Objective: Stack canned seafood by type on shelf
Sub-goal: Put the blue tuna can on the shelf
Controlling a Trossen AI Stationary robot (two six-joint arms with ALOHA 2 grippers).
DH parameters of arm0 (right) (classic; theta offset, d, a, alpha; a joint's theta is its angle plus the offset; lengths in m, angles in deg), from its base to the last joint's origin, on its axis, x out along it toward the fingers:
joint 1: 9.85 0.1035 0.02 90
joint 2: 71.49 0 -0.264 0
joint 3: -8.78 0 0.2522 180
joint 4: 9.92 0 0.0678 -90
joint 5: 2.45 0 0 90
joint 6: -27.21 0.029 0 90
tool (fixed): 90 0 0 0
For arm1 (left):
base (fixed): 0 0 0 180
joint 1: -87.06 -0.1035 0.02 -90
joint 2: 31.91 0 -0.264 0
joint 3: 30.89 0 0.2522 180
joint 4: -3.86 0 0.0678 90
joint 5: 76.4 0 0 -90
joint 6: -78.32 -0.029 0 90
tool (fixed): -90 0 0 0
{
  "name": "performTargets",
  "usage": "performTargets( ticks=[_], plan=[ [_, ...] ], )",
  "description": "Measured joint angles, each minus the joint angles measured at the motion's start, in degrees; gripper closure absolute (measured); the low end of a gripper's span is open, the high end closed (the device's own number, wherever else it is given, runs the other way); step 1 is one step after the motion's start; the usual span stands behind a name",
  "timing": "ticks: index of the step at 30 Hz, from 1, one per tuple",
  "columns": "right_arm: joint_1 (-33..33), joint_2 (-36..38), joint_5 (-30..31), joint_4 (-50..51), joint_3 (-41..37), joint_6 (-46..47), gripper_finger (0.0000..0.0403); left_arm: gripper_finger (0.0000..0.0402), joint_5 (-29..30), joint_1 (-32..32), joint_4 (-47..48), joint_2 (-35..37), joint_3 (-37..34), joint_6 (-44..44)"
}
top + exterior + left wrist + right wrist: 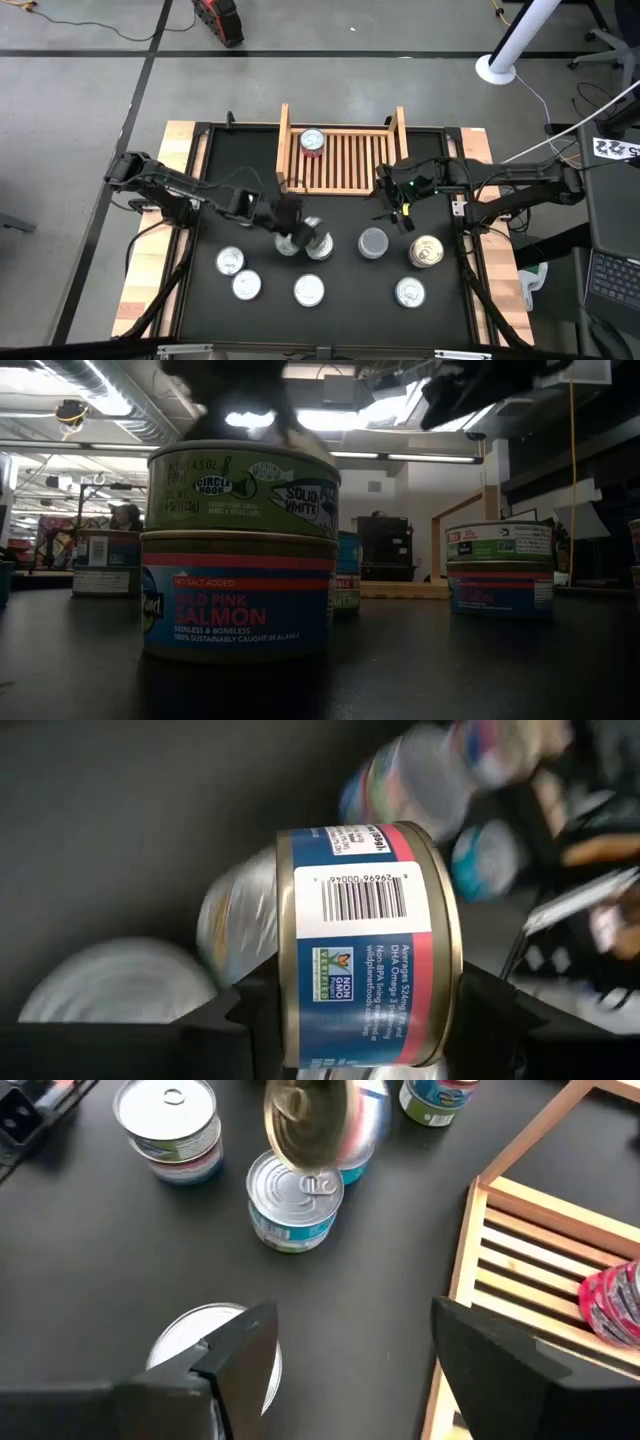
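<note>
Two grippers over black table (200, 290); left gripper (291, 228) clamping salmon tin (365, 945), right gripper (397, 203) open

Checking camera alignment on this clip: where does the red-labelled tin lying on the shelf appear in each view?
High view: red-labelled tin at upper centre, on the slats near the far rail.
Right wrist view: at the right edge, partly cut off.
Low view: not visible.
Left wrist view: not in it.
Shared landmark: the wooden shelf, a thin light strip in the low view.
</note>
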Motion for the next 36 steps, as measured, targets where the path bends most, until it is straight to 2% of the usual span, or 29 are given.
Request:
performTargets(
  ticks=[5,12,16,20,25,36],
  plan=[
    [0.0,0.1,5.0,-11.3,-7.4,0.0,0.0141,0.0210,0.0,-6.7,-6.7,-0.3,0.0,-2.7],
    [0.0,0.1,18.6,-25.2,-13.7,0.0,0.0141,0.0208,0.1,-13.9,-16.9,-4.1,0.0,-3.2],
    [0.0,0.1,27.0,-25.0,-14.6,-0.1,0.0141,0.0207,0.0,-16.4,-23.3,-8.0,0.0,-2.8],
    [0.0,0.1,32.2,-22.7,-14.6,0.0,0.0141,0.0207,-0.2,-17.8,-29.1,-11.9,0.0,-1.7],
    [0.0,0.1,33.7,-22.0,-14.6,0.0,0.0141,0.0206,-0.3,-18.5,-35.0,-15.1,0.0,-1.0],
    [0.0,0.1,34.9,-22.4,-14.6,0.0,0.0141,0.0206,0.6,-18.9,-37.6,-20.9,0.0,4.3]
  ],
)
